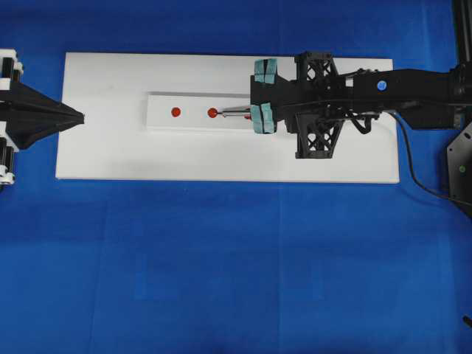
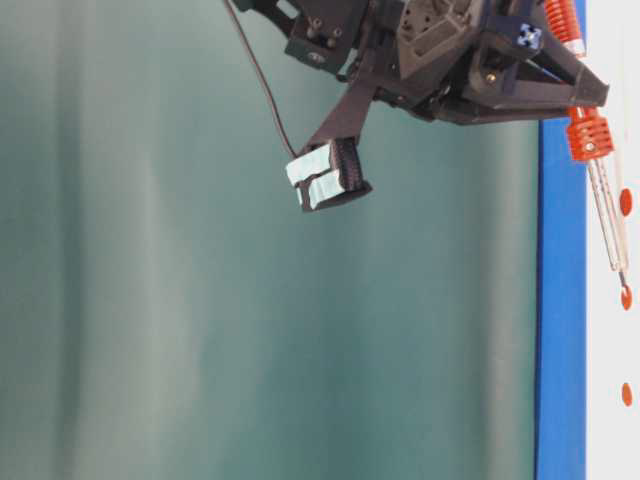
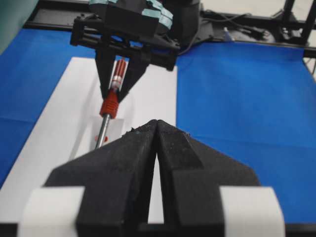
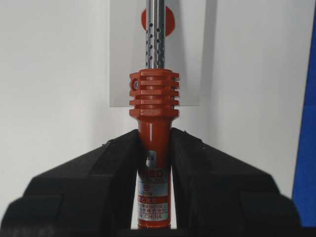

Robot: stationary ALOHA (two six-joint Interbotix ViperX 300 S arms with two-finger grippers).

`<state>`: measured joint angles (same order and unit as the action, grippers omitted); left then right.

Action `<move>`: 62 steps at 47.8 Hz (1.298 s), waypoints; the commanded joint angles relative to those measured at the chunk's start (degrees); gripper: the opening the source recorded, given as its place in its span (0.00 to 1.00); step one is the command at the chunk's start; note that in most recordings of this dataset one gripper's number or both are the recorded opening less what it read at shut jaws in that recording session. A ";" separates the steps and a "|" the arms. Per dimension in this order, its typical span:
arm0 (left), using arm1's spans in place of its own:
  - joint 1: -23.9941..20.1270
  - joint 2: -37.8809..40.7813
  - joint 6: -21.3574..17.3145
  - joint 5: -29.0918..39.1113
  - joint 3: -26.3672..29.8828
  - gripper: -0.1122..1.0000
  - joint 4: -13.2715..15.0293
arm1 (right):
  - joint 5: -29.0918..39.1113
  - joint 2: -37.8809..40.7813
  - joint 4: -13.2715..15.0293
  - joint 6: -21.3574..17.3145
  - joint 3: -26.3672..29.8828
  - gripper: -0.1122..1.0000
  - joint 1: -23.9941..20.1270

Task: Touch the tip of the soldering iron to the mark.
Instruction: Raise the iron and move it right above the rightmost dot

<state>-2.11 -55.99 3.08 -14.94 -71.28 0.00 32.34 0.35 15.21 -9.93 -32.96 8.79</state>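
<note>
Right gripper (image 4: 154, 163): jaws clamped on the red-orange handle of the soldering iron (image 4: 153, 106), just behind the ribbed collar. Grip is low on the handle, so the whole metal shaft projects free ahead of the jaws; this presumably keeps the jaws clear of the white block (image 1: 193, 98) while the point is aimed.

Overhead view: shaft runs toward 9 o'clock from the gripper. The tip (image 1: 219, 114) sits at or just beside the middle red dot (image 1: 212, 113). Contact cannot be told from this view. The mark (image 1: 175, 112) is that middle dot; the left-end dot lies further on at 9 o'clock, uncovered and apart from the tip. Judgement: the tip is at the target; it needs no more travel along the block's long axis.

Left gripper (image 1: 80, 116): jaws together, holding nothing, parked at the 9 o'clock edge of the white board (image 1: 221, 158), pointing toward the block.

Room: the block is narrow, its long edges close on either side of the dot row. The board gives open white margin all round; blue surface (image 1: 221, 265) beyond. Between left-end dot and left jaws, board lies bare.
</note>
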 commanded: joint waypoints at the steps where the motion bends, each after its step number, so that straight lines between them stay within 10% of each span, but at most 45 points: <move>1: -0.18 0.18 0.09 -0.26 0.53 0.10 -0.09 | 1.58 -2.11 0.00 0.00 2.29 0.16 0.09; 30: -0.18 0.18 0.09 -0.26 0.53 0.10 -0.09 | 11.43 -12.04 1.49 0.79 8.53 0.16 -0.26; 62: -0.18 0.18 -0.09 0.44 0.53 0.10 -0.09 | 11.51 -16.70 1.41 0.35 2.64 0.16 -0.35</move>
<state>-2.11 -55.99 3.08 -14.59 -71.28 0.00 44.12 -13.62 16.52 -9.49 -29.97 8.53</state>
